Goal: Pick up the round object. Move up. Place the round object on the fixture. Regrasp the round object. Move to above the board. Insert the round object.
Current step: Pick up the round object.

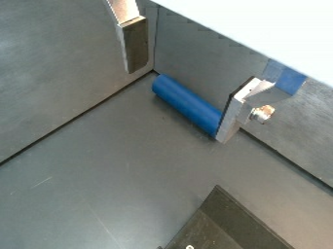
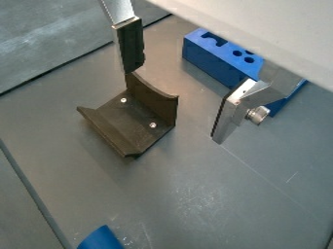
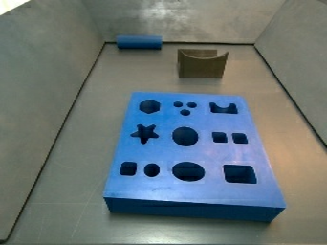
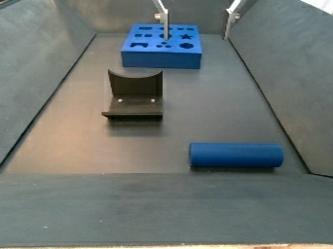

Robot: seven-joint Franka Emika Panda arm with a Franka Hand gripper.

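Blue peg lies untouched at lower right, so my empty gripper hangs spread at top, ready for pickup.

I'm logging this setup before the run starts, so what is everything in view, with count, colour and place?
round object: one, blue, lying on its side on the floor by a wall, apart from the other pieces.
fixture: one, olive-brown, standing on the floor between the round object and the board, notch empty.
board: one, blue, flat on the floor, its holes all empty.
gripper: one, silver fingers with dark pads, open and empty, hanging above the floor, in a wrist view over the fixture.
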